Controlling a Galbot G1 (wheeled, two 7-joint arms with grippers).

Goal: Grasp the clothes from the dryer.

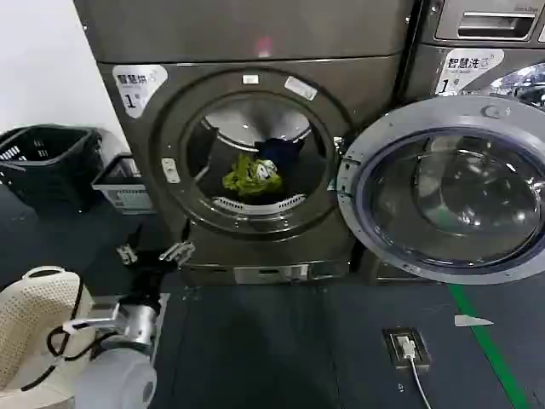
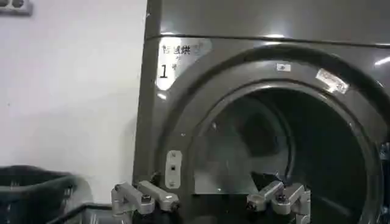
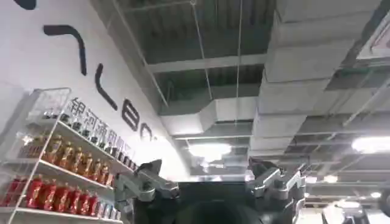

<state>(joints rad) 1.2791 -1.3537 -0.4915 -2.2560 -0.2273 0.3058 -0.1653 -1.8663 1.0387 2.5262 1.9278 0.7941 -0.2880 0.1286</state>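
My left gripper [image 1: 153, 253] hangs jaws spread before the dryer [image 1: 255, 153]; the clothes [image 1: 255, 170] look soft, light; I'd pinch a raised fold.

clothes [image 1: 257, 169] in dryer [image 1: 255, 51] drum, door [image 1: 447, 187] swung right

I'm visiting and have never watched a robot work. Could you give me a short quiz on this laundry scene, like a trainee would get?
1. True or false: the round silver-rimmed glass door of the dark bronze-grey dryer is shut.
2. Which lies further left in the drum: (a) the yellow-green fabric bundle or (b) the dark navy garment?
3. Fill in: the left gripper, fingers open, hangs low in front of the dryer, to the ___ of the porthole.

Key: 1 false; 2 a; 3 left.
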